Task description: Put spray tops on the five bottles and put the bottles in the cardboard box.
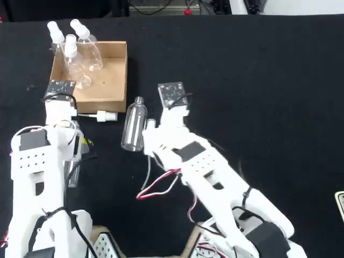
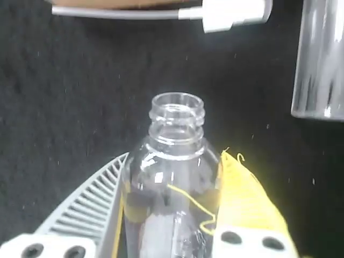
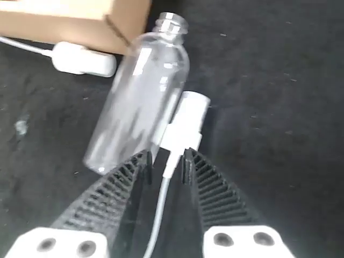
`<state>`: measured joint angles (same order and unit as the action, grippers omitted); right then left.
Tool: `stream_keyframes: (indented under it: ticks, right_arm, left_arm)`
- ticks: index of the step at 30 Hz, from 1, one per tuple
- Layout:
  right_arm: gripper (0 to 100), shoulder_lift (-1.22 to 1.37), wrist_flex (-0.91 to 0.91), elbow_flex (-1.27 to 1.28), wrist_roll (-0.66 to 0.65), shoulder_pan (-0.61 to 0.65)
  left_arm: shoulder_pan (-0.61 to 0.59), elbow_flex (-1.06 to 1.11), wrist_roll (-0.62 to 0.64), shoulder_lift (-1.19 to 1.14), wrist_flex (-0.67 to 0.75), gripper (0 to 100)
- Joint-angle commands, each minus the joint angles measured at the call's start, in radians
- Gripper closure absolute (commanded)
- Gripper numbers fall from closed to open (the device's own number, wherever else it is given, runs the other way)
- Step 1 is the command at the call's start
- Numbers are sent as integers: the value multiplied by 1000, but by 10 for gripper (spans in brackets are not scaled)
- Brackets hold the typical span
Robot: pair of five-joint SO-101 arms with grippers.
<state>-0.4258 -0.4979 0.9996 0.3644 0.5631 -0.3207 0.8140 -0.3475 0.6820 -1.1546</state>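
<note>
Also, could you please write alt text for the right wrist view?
The right end effector is part open at the stem of a white spray top, beside a clear uncapped bottle lying on the black table. Beyond, another spray top lies beside the cardboard box.

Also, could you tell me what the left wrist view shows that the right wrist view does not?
Left wrist only: the left gripper shut on an uncapped bottle. Right wrist only: the right gripper at a spray top, plus the open neck of the lying bottle. Both: another, loose spray top beside the cardboard box, and part of the lying bottle.
</note>
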Motion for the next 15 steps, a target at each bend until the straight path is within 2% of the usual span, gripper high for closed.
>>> stream_keyframes:
  ticks: [1,7,10,15]
  right_arm:
    - [899,4,29,-59,12,17]
    - [899,4,29,-59,14,18]
    - [897,5,29,-59,14,18]
    - [819,5,25,-59,15,18]
  left_arm:
    - [24,53,52,25,120,839]
    - [44,196,55,25,301,840]
    - [44,203,83,25,319,840]
    - [47,205,87,26,321,839]
